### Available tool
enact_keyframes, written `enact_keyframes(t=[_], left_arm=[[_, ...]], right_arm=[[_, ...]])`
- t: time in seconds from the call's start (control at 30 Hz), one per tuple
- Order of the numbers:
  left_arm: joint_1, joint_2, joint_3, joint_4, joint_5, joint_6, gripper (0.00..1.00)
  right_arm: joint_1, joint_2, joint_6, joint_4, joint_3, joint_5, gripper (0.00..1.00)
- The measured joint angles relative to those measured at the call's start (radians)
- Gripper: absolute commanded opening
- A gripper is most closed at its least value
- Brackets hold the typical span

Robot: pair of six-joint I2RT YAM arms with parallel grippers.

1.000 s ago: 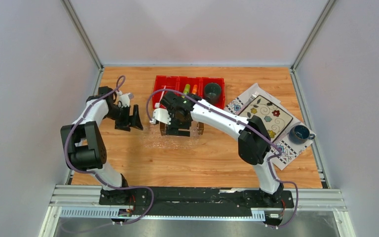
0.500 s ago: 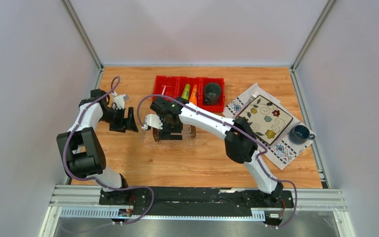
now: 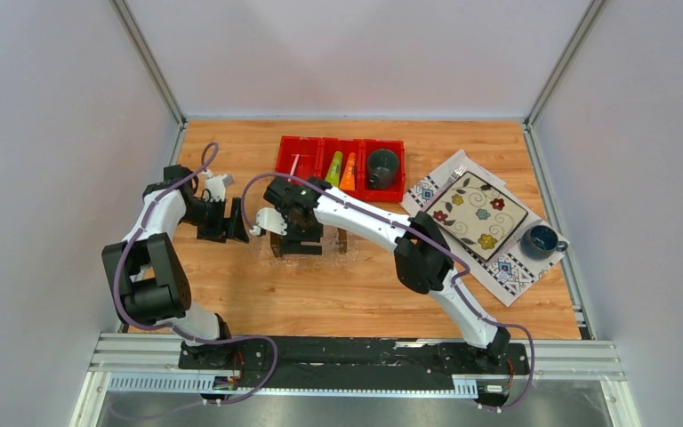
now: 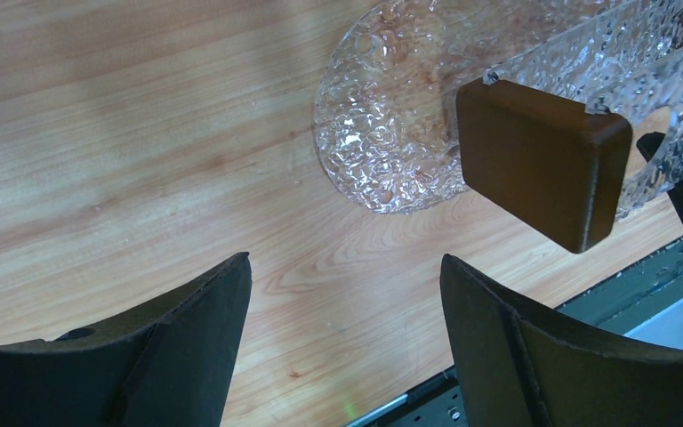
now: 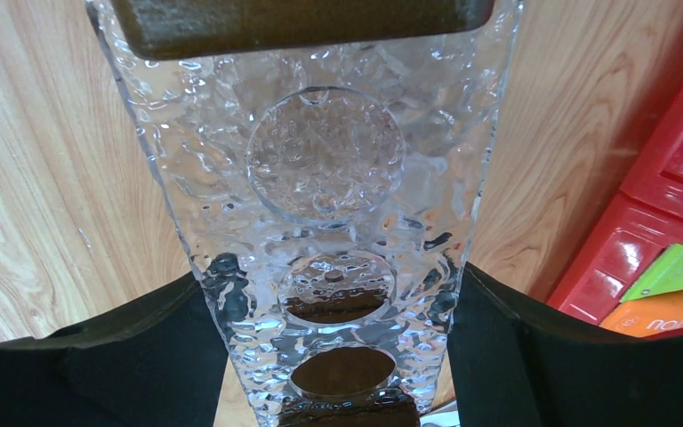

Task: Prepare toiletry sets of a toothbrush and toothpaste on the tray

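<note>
The clear textured tray sits in front of the red bin. My right gripper is shut on a clear holder with dark brown ends, one finger pressed against each long side. My left gripper stands open and empty just left of the tray, above bare wood. The white toothbrush lies in the bin's left compartment. The lime green tube and the orange tube of toothpaste lie in the middle one.
The red bin stands at the back, with a dark mug in its right compartment. A patterned cloth with a flowered plate and a blue cup lie at the right.
My right gripper has carried the clear holder leftward, slightly nearer and down. The left gripper has drawn back a little to the left, still open.
</note>
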Motion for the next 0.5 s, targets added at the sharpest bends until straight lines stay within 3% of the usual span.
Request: enact_keyframes(t=[0.5], left_arm=[[0.0,-0.02,-0.019,0.021,-0.014,0.001,0.86]], right_arm=[[0.002,0.009,0.023,-0.024,-0.019,0.002,0.43]])
